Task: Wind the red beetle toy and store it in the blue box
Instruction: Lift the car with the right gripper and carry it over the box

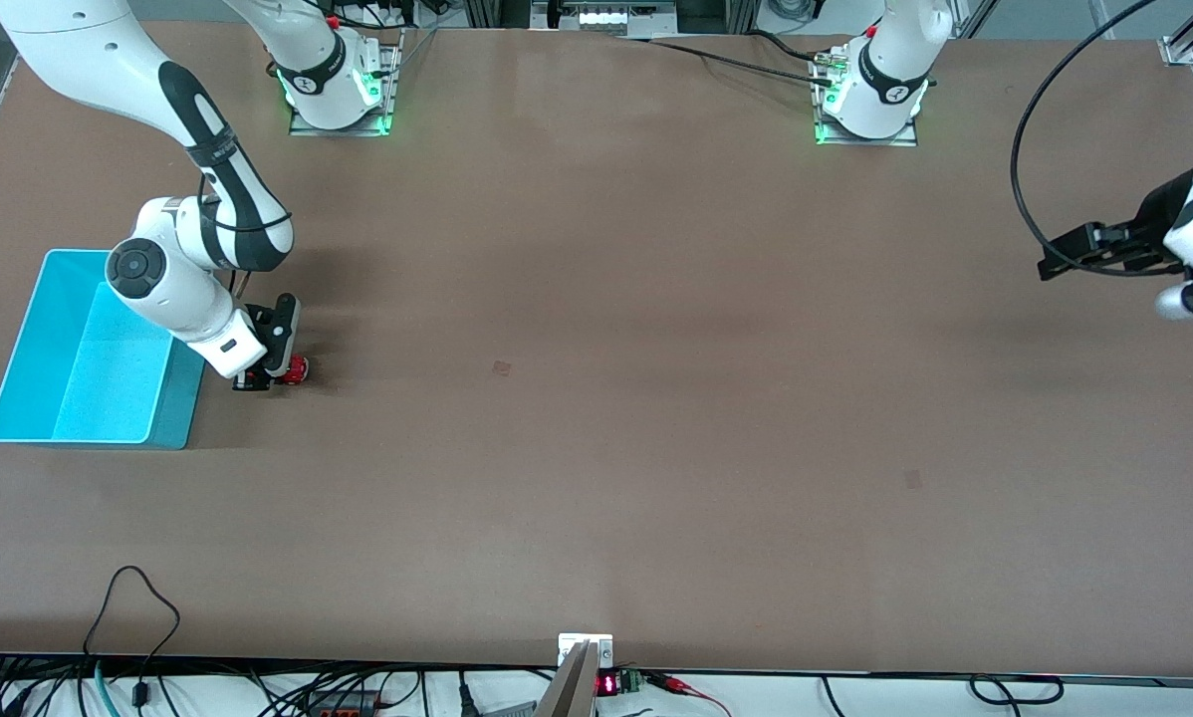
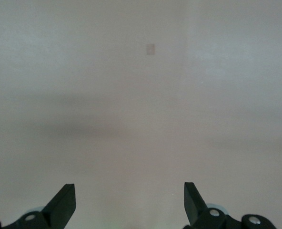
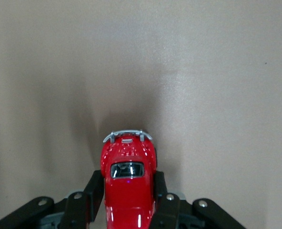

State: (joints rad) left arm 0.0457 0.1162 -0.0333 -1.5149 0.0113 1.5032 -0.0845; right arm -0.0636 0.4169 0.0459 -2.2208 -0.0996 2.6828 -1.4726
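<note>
The red beetle toy [image 1: 296,370] sits low at the table, right beside the blue box [image 1: 34,329] at the right arm's end. My right gripper [image 1: 276,374] is shut on the toy, one finger on each side of its body. The right wrist view shows the red beetle toy [image 3: 128,186] from above with its silver bumper and dark window, between the black fingers [image 3: 92,193]. My left gripper [image 1: 1055,261] is open and empty in the air over the left arm's end of the table; the left wrist view shows its spread fingertips [image 2: 65,204] over bare table.
The blue box holds nothing that I can see. Cables and a small clamp [image 1: 585,657] line the table edge nearest the front camera. A small dark mark [image 1: 501,367] lies mid-table.
</note>
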